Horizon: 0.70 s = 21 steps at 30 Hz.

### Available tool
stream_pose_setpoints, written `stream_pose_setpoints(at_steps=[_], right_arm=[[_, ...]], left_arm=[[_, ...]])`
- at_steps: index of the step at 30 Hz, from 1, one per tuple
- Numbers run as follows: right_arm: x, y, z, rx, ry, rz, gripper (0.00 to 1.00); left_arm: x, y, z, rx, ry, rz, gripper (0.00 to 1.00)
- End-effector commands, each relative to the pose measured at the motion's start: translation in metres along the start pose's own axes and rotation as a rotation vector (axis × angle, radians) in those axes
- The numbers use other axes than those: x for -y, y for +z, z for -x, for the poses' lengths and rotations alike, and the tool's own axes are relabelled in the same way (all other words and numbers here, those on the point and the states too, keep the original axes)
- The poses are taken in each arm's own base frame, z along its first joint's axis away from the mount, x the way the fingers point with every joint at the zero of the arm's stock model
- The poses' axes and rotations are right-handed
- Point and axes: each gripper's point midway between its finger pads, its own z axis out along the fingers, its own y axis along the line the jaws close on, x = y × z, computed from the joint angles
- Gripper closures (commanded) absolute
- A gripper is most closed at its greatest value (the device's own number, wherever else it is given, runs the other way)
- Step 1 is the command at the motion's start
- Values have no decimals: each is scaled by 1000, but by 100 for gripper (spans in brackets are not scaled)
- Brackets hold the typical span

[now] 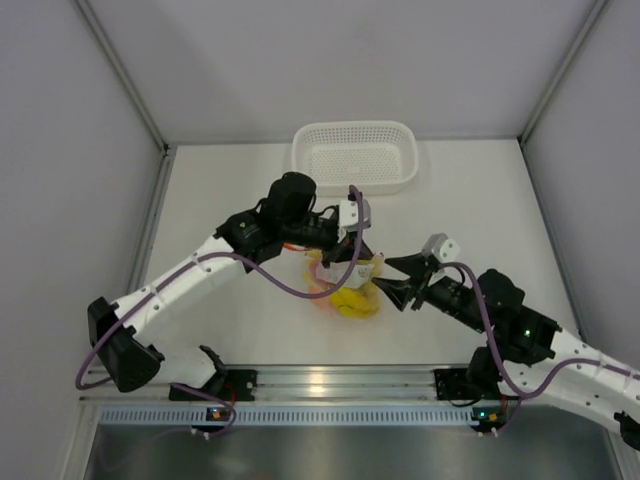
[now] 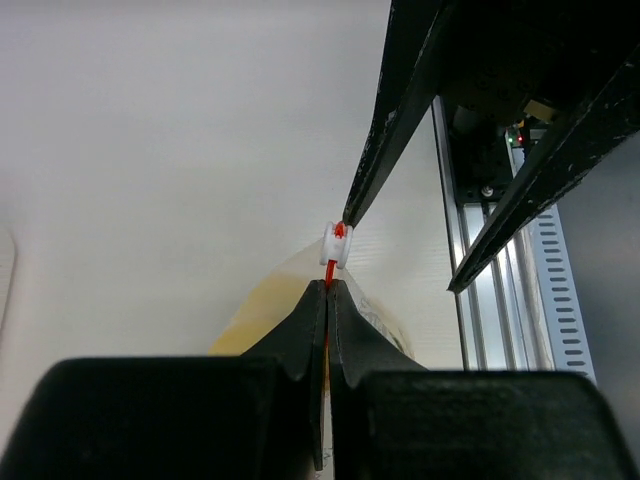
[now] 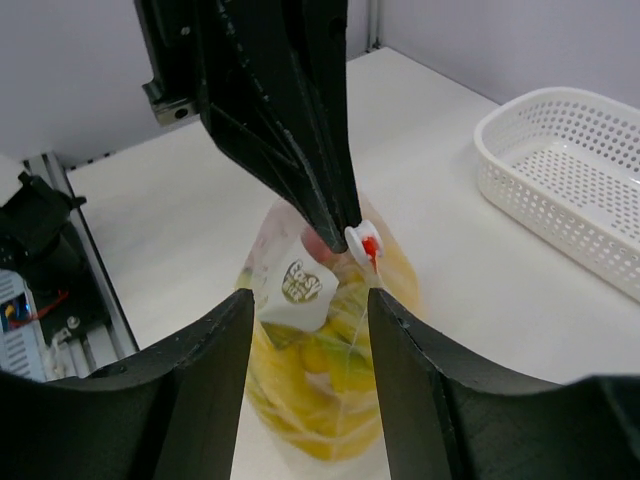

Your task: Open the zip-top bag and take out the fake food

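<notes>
The zip-top bag (image 1: 345, 285) hangs above mid-table, clear and crinkly, with yellow banana fake food (image 1: 357, 302) inside. My left gripper (image 1: 347, 256) is shut on the bag's orange-red zip strip (image 2: 331, 270), just behind the white slider (image 2: 337, 245). My right gripper (image 1: 393, 277) is open, right of the bag at its top edge. In the right wrist view its fingers (image 3: 205, 370) straddle the bag (image 3: 300, 420), with the slider (image 3: 362, 240) just ahead of them. Bananas (image 3: 335, 395) and a white label (image 3: 295, 290) show through the plastic. Other fruit is hard to make out.
A white perforated basket (image 1: 355, 155) stands at the back of the table, also in the right wrist view (image 3: 560, 170). The aluminium rail (image 1: 320, 382) runs along the near edge. Grey walls enclose the table on three sides.
</notes>
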Motion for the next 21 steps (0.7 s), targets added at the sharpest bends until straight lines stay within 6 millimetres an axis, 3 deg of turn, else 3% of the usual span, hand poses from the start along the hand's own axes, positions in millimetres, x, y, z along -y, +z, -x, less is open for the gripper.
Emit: stream_pose_setpoints(at_steps=[1, 8, 14, 21], right_arm=[[5, 13, 31, 125, 124, -59, 50], [12, 26, 37, 103, 45, -90, 54], [17, 17, 43, 106, -57, -94, 41], [-2, 19, 45, 70, -150, 41, 35]], left_arm=[[1, -22, 51, 115, 71, 47, 100], [17, -34, 64, 157, 115, 12, 100], [31, -43, 65, 178, 152, -18, 100], [51, -47, 67, 207, 177, -114, 100]])
